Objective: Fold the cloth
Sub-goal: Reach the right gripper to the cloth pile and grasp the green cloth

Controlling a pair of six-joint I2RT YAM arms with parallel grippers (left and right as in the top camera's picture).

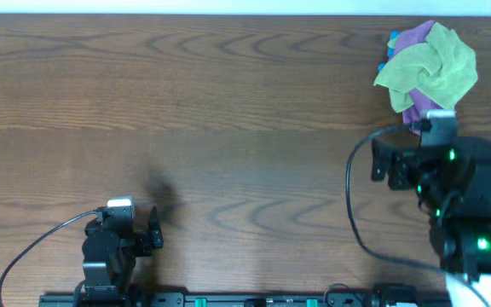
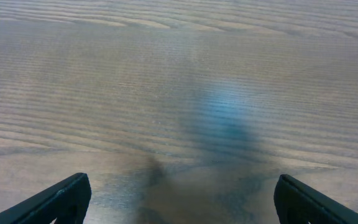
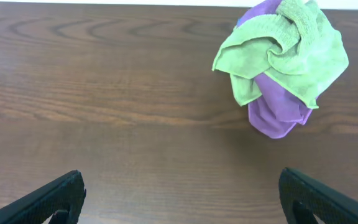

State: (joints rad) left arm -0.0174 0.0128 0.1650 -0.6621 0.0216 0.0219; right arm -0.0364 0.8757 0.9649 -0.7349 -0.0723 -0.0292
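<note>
Overhead view shows a brown wooden table (image 1: pixel 228 128) with only one bundle on it, at the far right: a yellow-green cloth (image 1: pixel 433 66) bunched around a purple cloth (image 1: pixel 416 38), with a small blue bit (image 1: pixel 391 40) showing at its left edge. The cloth to be folded, lying alone and flat, I cannot find in any of the three views, and I cannot tell whether the green one in the bundle is meant. The right gripper (image 3: pixel 180 177) hangs near this bundle, a little to the near side of it, with its jaws wide apart and nothing between them. The left gripper (image 2: pixel 182 183) is at the near left, well apart from the bundle, its jaws also apart, over bare wood. As I judge it, the step in hand is a first reach, and nothing of the folding is done yet. To do it well, the right arm should take only the green layer at a loose outer edge, lift it slowly so the purple cloth does not come with it, and then spread it flat in the middle of the table, where both arms can reach a corner. No box, bin or other container is visible.
</note>
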